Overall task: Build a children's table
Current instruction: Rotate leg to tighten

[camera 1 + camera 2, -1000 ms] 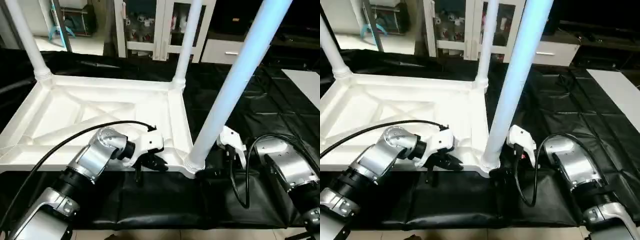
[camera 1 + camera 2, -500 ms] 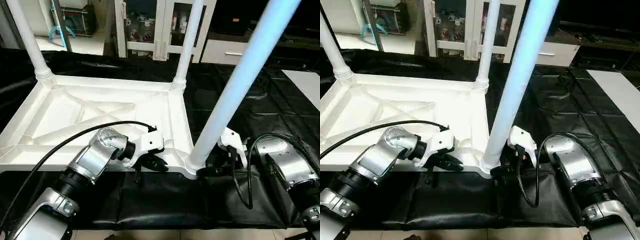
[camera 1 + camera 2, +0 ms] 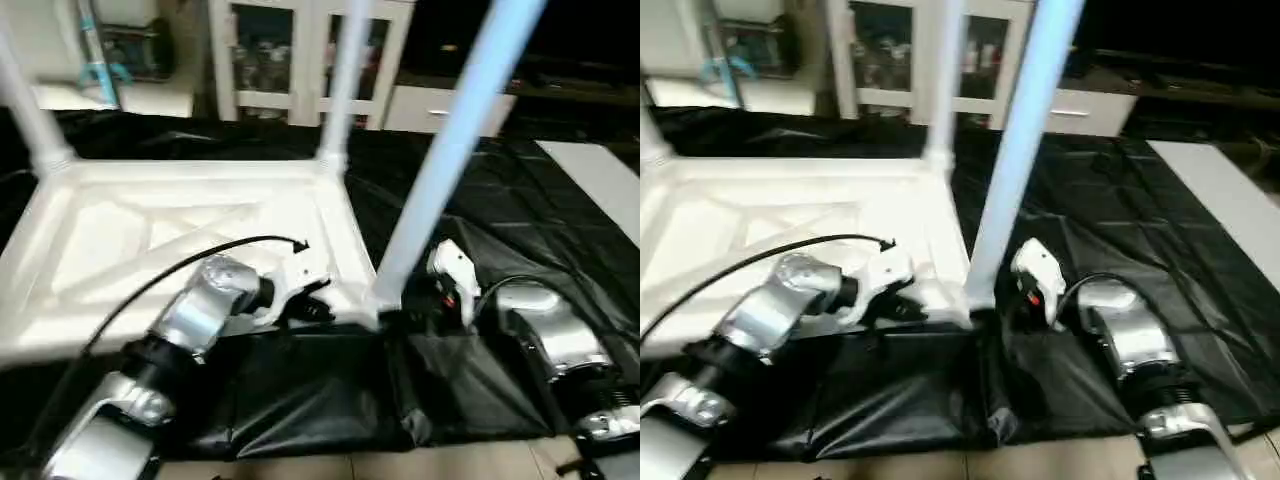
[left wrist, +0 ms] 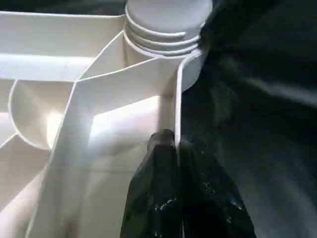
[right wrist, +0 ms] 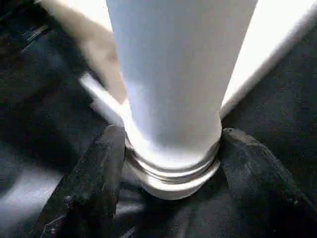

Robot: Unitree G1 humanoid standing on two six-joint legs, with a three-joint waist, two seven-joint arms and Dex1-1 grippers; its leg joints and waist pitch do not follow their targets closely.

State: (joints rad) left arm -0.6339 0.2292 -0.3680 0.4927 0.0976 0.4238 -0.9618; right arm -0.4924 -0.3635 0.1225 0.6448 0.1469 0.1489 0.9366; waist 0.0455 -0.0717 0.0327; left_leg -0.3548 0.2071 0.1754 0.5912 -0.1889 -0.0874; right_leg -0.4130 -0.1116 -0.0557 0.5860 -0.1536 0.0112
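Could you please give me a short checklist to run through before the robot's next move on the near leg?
1. Tabletop lies underside up on the black cloth: ok.
2. Left claw pinches the tabletop's rim wall beside the near corner: ok.
3. Right claw straddles the near leg at its ribbed base, a finger on each side: ok.
4. Right claw's fingers press the near leg firmly: cannot tell.
5. Near leg fully seated in its socket: cannot tell.
6. Two far legs stand upright: ok.
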